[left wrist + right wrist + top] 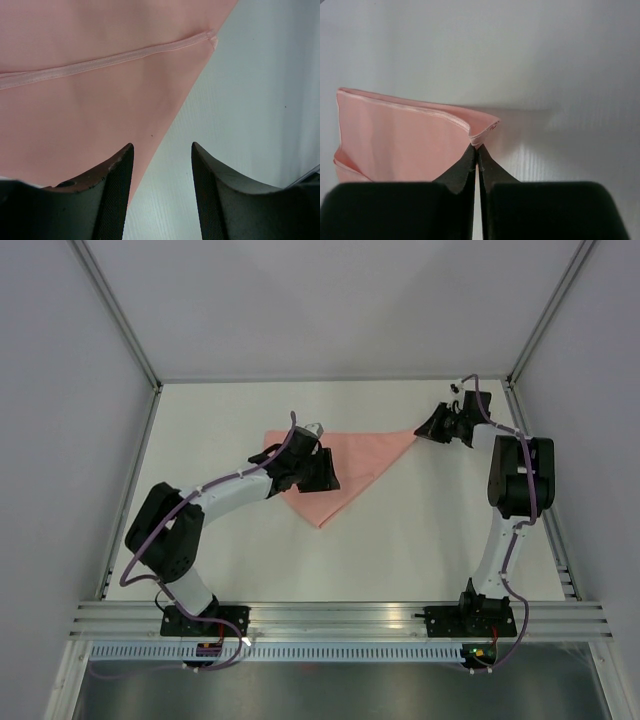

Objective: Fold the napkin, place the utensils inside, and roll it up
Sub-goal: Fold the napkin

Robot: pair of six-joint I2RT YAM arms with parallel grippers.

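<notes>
The pale salmon-pink napkin [352, 462] lies folded into a triangle on the white table, its point toward the near side. My left gripper [322, 472] is open and empty, low over the napkin's left part. In the left wrist view it [162, 150] straddles the napkin's slanted edge, with pink cloth [90, 100] on the left and a hemmed seam across it. My right gripper [424, 430] is shut on the napkin's right corner. In the right wrist view its tips [477, 149] pinch the doubled hem of the cloth [405, 145], slightly lifted. The utensils are out of view.
The white table [420, 540] is closed in by grey walls on the left, back and right. An aluminium rail [340, 618] carrying both arm bases runs along the near edge. The right arm stands close to the right wall.
</notes>
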